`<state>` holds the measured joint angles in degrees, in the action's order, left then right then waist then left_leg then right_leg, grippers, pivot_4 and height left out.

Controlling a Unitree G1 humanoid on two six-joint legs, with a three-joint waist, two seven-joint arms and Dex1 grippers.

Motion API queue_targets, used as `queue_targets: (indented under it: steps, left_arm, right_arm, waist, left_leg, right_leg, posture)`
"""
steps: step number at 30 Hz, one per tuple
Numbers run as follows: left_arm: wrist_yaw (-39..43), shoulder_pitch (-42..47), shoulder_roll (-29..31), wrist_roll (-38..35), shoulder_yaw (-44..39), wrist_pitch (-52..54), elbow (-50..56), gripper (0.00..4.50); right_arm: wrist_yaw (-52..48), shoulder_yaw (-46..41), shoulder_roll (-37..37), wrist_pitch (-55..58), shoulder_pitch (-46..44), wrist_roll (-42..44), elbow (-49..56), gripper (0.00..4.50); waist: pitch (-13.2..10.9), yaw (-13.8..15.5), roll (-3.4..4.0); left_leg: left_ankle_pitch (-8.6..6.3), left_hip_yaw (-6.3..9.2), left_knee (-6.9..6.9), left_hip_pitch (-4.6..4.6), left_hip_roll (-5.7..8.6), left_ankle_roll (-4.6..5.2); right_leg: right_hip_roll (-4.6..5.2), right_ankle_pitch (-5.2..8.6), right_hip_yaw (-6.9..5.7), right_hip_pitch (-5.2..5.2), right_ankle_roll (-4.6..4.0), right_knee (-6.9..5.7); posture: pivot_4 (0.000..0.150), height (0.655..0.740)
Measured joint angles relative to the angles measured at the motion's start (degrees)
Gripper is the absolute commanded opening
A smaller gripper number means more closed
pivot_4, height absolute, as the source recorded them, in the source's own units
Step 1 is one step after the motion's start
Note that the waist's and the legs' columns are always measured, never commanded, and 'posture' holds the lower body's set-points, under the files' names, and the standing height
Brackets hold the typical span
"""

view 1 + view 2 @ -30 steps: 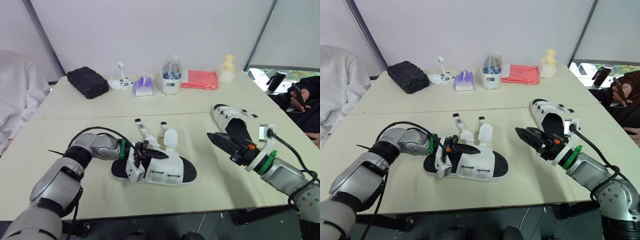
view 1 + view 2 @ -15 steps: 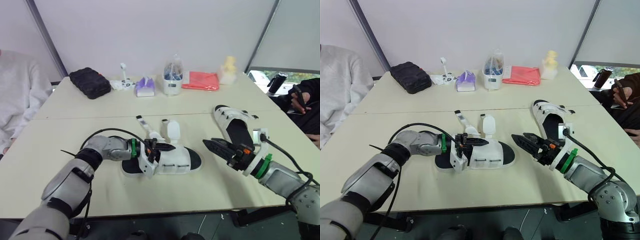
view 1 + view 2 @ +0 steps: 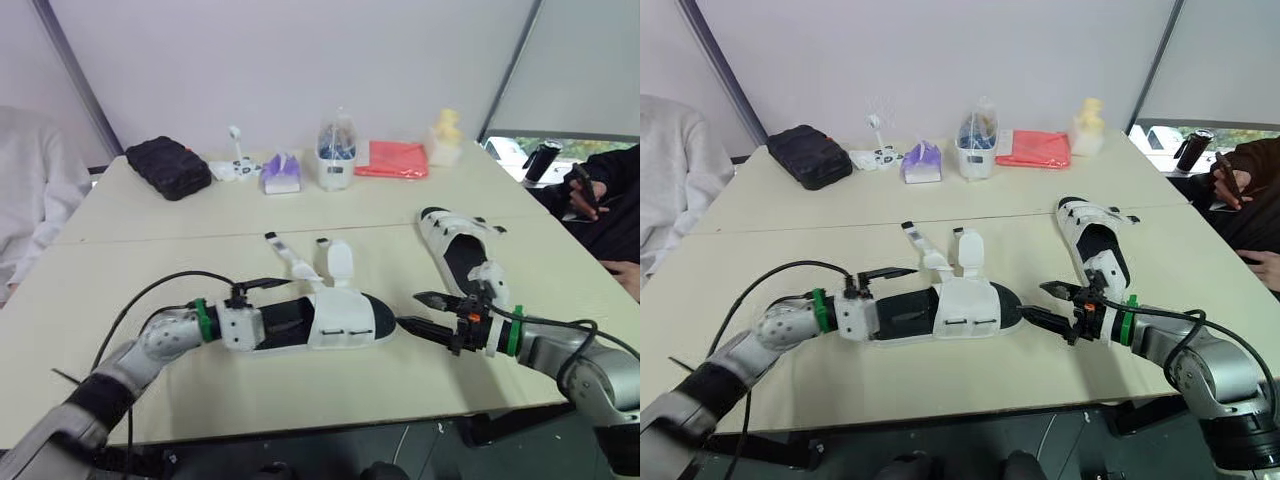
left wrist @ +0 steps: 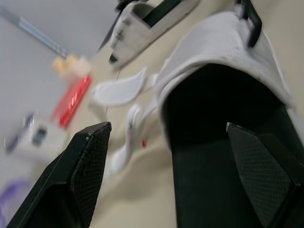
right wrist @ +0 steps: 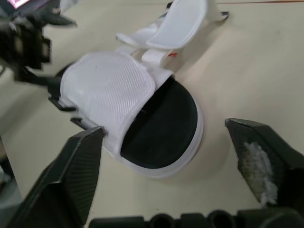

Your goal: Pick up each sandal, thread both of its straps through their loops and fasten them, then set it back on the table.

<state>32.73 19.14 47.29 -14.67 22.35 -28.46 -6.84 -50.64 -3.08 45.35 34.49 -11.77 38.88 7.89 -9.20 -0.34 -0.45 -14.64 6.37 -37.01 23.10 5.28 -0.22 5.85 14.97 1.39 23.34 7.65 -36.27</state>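
My left tool [image 3: 272,303], open, straddles the heel of the near sandal [image 3: 335,322]; my right tool [image 3: 425,313], open, faces its toe. Its straps [image 3: 340,262] stand unfastened; the second sandal [image 3: 462,250] lies on the counter [image 3: 150,250].

Soft, even daylight, brightest at the strip of window [image 3: 500,147] at 2 o'clock — the pale beige table [image 3: 150,250] shows only faint shadows, one thin under the white mesh sandal with black sole [image 3: 335,322]. In the left wrist view the flat red cloth [image 4: 71,100] is smeared.
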Motion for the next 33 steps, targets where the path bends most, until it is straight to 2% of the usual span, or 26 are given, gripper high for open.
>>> queue_targets:
  steps: [2,6,8,10,14,18,21,29,33]
  left_arm:
    - [-1.7,-3.0,-0.6,-11.2,-4.6,15.5,7.6,4.07]
    - [-5.2,-3.7,-3.3,-32.8,-12.5,41.2,14.8,4.07]
    - [-7.3,-2.7,-6.3,-38.3,-15.4,48.6,15.4,4.07]
    - [-10.8,-1.1,-10.6,-40.0,-18.3,52.9,14.2,4.07]
    - [-16.7,1.3,-16.0,-39.2,-22.5,57.3,10.0,4.07]
    - [-17.8,1.3,-18.8,-37.5,-24.0,60.2,9.2,4.07]
    - [-15.9,3.1,-20.7,-37.2,-24.9,63.4,6.0,4.07]
    - [-6.5,14.4,-24.3,-39.6,-28.8,77.1,-14.1,4.07]
    - [-2.3,20.4,-25.0,-37.2,-29.8,79.2,-26.0,4.07]
  right_arm:
    - [-2.6,1.6,0.0,-2.4,-1.2,-2.5,-1.8,2.05]
    - [-6.8,3.6,-0.3,-5.6,-3.9,-5.9,-4.6,0.06]
    - [-8.7,5.1,-0.6,-7.4,-5.6,-8.0,-6.2,0.06]
    - [-10.5,6.4,-1.5,-9.0,-7.0,-9.8,-7.8,0.06]
    - [-12.9,9.2,-2.7,-12.3,-8.7,-13.7,-10.8,0.06]
    - [-14.0,9.9,-4.6,-14.1,-9.0,-16.0,-13.6,0.06]
    - [-14.9,10.5,-6.5,-14.8,-9.8,-17.1,-15.0,0.06]
    - [-16.2,13.2,-10.1,-16.5,-10.5,-19.5,-14.8,0.06]
    - [-16.4,13.2,-10.5,-17.8,-10.4,-20.4,-15.2,0.06]
  waist:
    - [0.0,0.2,0.0]
    - [0.0,0.3,0.0]
    - [0.0,0.4,0.01]
    - [0.0,0.6,0.0]
    - [0.0,0.8,-0.01]
    - [0.0,0.9,-0.01]
    - [0.0,1.1,-0.01]
    - [0.0,0.6,-0.02]
    - [0.0,0.5,-0.04]
  left_leg:
    - [0.0,0.0,-0.02,-0.01,0.0,0.01]
    - [0.0,-0.01,-0.05,-0.02,0.0,0.01]
    - [0.0,-0.02,-0.06,-0.04,0.0,0.0]
    - [0.02,-0.03,-0.07,-0.05,0.0,-0.02]
    - [0.11,-0.04,-0.08,-0.04,0.01,-0.18]
    - [0.18,-0.06,-0.08,-0.03,0.01,-0.33]
    - [0.2,-0.05,-0.08,-0.04,0.01,-0.36]
    - [0.23,-0.03,-0.06,-0.03,0.01,-0.41]
    - [0.27,-0.02,-0.05,-0.05,0.01,-0.47]
  right_leg:
    - [-0.01,0.0,-0.01,-0.01,0.0,0.0]
    - [-0.07,0.0,-0.04,0.0,0.0,-0.01]
    - [-0.1,0.0,-0.04,0.0,0.0,-0.02]
    - [-0.11,0.0,-0.03,-0.02,0.0,-0.02]
    - [-0.13,0.0,-0.01,0.0,0.0,-0.01]
    - [-0.13,0.0,0.02,0.01,0.0,0.0]
    - [-0.14,-0.01,0.01,-0.01,-0.01,0.0]
    - [-0.18,-0.01,0.0,0.04,-0.02,-0.03]
    - [-0.2,-0.01,-0.03,0.03,-0.02,-0.03]
  posture:
    - [0.15,0.74]
    - [0.15,0.74]
    - [0.15,0.74]
    - [0.15,0.74]
    - [0.15,0.74]
    - [0.15,0.74]
    - [0.15,0.74]
    - [0.15,0.74]
    - [0.15,0.74]
